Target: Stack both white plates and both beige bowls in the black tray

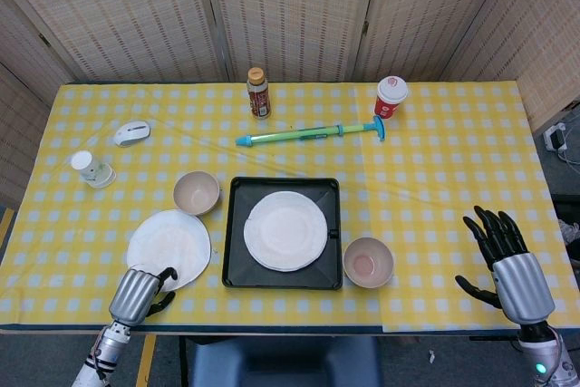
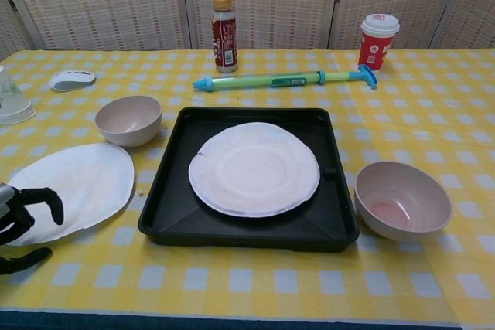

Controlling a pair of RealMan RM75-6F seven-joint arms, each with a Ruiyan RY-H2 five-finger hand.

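Observation:
The black tray (image 1: 331,189) sits at the table's middle with one white plate (image 1: 286,230) lying in it. The second white plate (image 1: 169,248) lies flat on the cloth left of the tray. One beige bowl (image 1: 197,193) stands just behind that plate, the other beige bowl (image 1: 368,262) stands off the tray's front right corner. My left hand (image 1: 136,295) hovers at the loose plate's (image 2: 77,187) near edge, its fingers (image 2: 45,197) arched over the rim and the thumb apart below, holding nothing. My right hand (image 1: 503,265) is at the front right, fingers spread, empty.
Along the back stand a brown bottle (image 1: 258,92) and a red cup (image 1: 391,96), with a green and blue pump toy (image 1: 313,134) lying between them and the tray. A computer mouse (image 1: 132,133) and an upturned clear cup (image 1: 91,168) are at the far left.

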